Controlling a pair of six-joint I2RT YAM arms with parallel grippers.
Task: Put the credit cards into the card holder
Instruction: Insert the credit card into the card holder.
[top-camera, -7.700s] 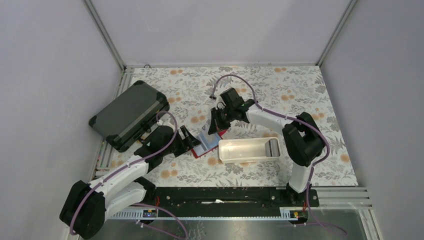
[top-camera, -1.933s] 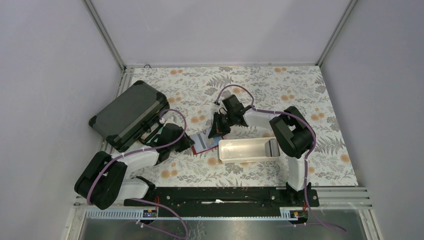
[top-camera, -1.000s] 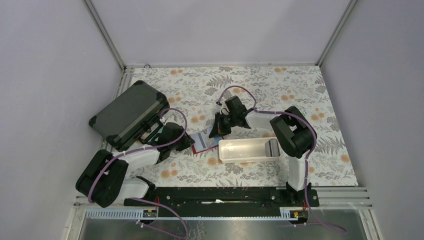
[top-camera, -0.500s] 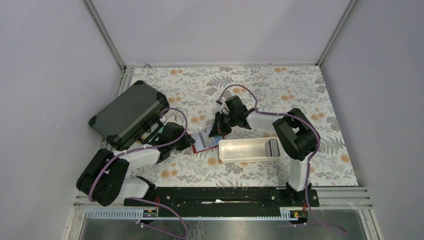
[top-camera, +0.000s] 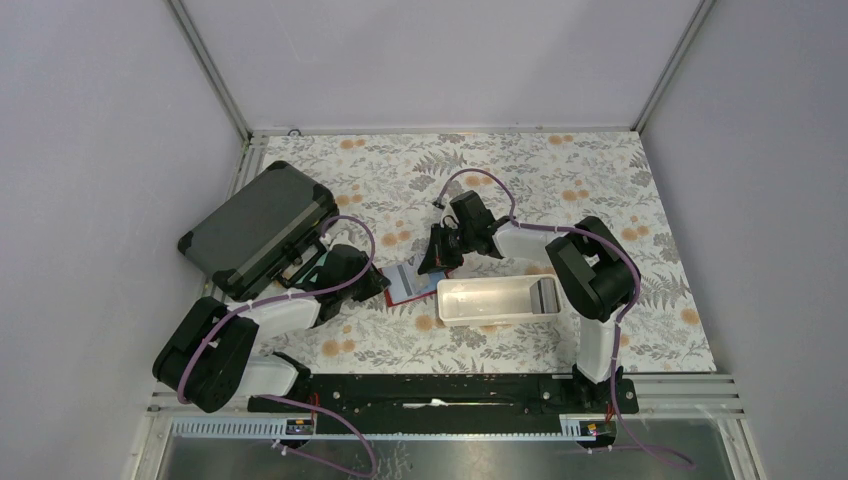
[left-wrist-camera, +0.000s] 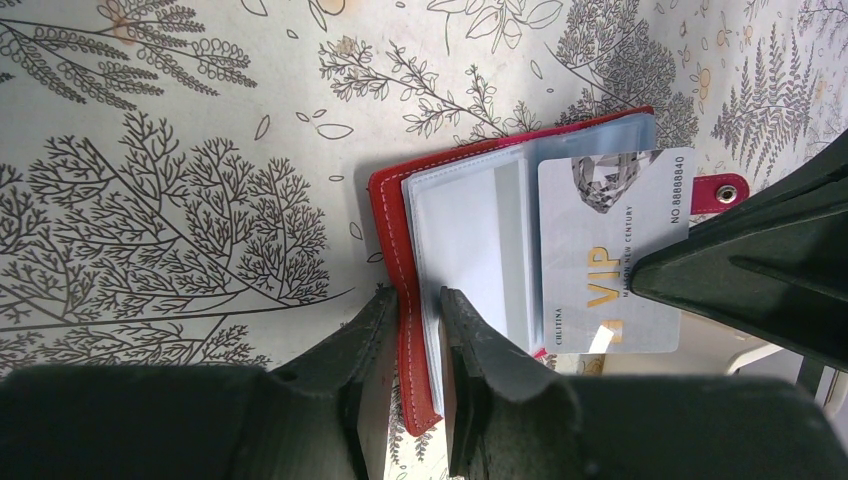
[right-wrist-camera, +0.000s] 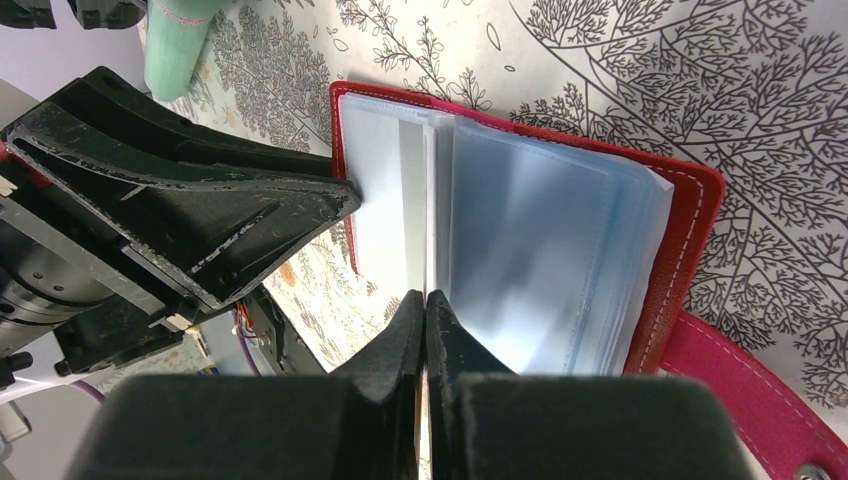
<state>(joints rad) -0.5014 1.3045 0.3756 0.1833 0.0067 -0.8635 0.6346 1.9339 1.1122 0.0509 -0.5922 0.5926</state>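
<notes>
The red card holder lies open on the floral bench between the two arms, just beside the far left corner of the white tray. Its clear plastic sleeves are fanned up from the spine. Its pink-red closing tab, with a small metal snap, sticks out flat on the side toward the right arm.

The left arm's fingers stand only a narrow way apart. They pinch the stitched red cover at the holder's edge, one finger on each side of it, and hold that flap against the bench.

The right arm's fingers are pressed fully together on the outer edge of a credit card. It is a pale grey-blue card with "VIP" in gold and a diamond picture. In the left wrist view the card lies across the open sleeves, its inner edge reaching about the middle of the clear pages and its outer part overhanging toward the tab. Whether that inner edge is already inside a pocket or only resting on top cannot be told. From the right wrist view the card is seen edge-on, with the bluish sleeves spread to its right.

A dark grey hard case sits at the bench's left edge, behind the left arm and apart from the holder.
</notes>
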